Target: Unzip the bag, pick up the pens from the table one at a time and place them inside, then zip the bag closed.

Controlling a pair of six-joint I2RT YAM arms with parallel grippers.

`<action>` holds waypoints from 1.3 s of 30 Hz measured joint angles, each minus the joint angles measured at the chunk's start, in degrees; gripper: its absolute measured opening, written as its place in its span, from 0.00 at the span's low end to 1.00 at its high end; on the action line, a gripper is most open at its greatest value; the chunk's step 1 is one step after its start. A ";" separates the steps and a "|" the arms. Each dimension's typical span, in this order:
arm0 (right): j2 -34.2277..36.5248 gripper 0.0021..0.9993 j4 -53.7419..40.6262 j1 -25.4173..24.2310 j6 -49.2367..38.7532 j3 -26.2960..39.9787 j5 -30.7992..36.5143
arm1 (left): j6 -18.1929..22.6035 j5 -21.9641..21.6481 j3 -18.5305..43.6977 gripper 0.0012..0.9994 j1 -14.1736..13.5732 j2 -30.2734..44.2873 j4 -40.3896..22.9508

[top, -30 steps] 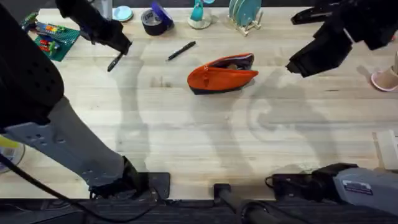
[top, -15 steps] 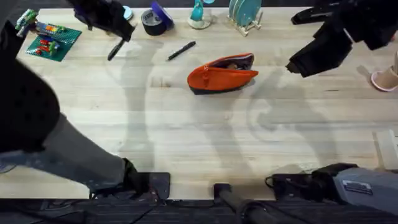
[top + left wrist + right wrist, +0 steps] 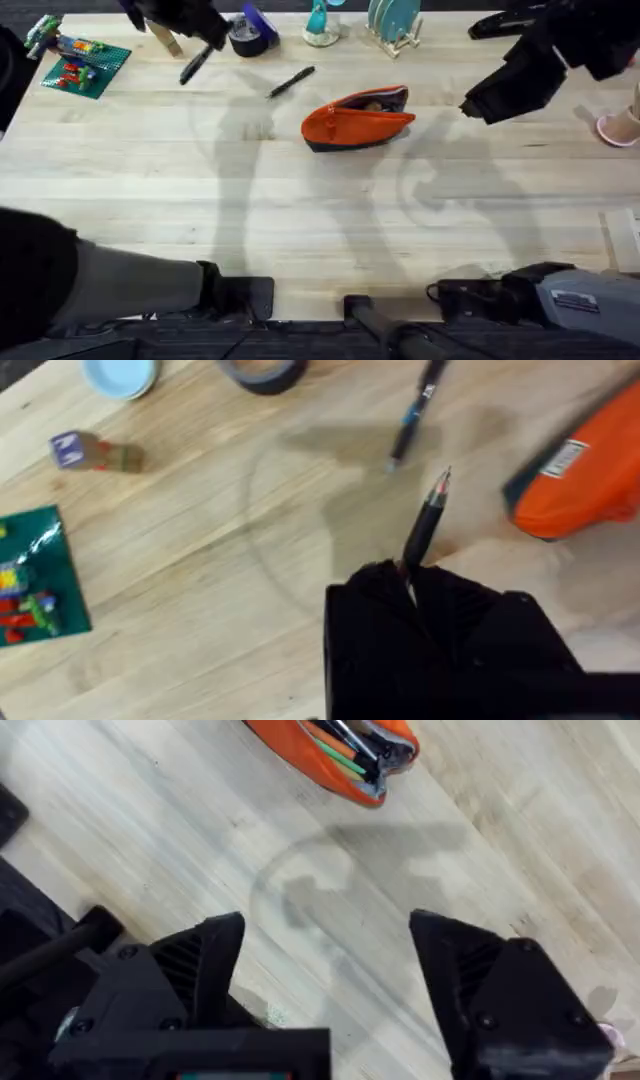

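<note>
bag (image 3: 356, 118) lies open mid-table, pens already inside | one pen (image 3: 195, 66) has gone up and toward the bag since a second ago, so it is on its way in | other pen (image 3: 291, 81) lies just left of bag | left gripper (image 3: 412, 582) pinched on lifted pen | right gripper (image 3: 325, 955) wide, holding nothing
</note>
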 joint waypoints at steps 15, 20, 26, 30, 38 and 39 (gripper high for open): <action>-0.01 1.00 0.00 -0.01 -0.01 0.00 0.00 | 3.41 6.94 0.00 0.04 -15.34 -0.37 -1.88; -0.02 1.00 0.00 0.00 0.00 0.00 0.00 | 6.67 11.37 0.00 0.04 -18.09 -0.36 -1.73; -0.02 1.00 0.00 0.00 0.00 0.00 0.00 | 9.24 15.28 0.02 0.04 -20.53 0.94 -0.65; 0.00 1.00 0.00 0.00 0.00 0.00 0.00 | 10.42 18.22 0.02 0.04 -21.79 3.27 1.25; -0.01 1.00 0.00 -0.01 0.00 0.00 0.01 | 13.98 20.93 0.02 0.04 -24.25 5.77 4.11; -0.02 1.00 0.02 0.00 0.00 0.00 0.00 | 14.62 21.05 0.02 0.04 -24.49 5.83 4.32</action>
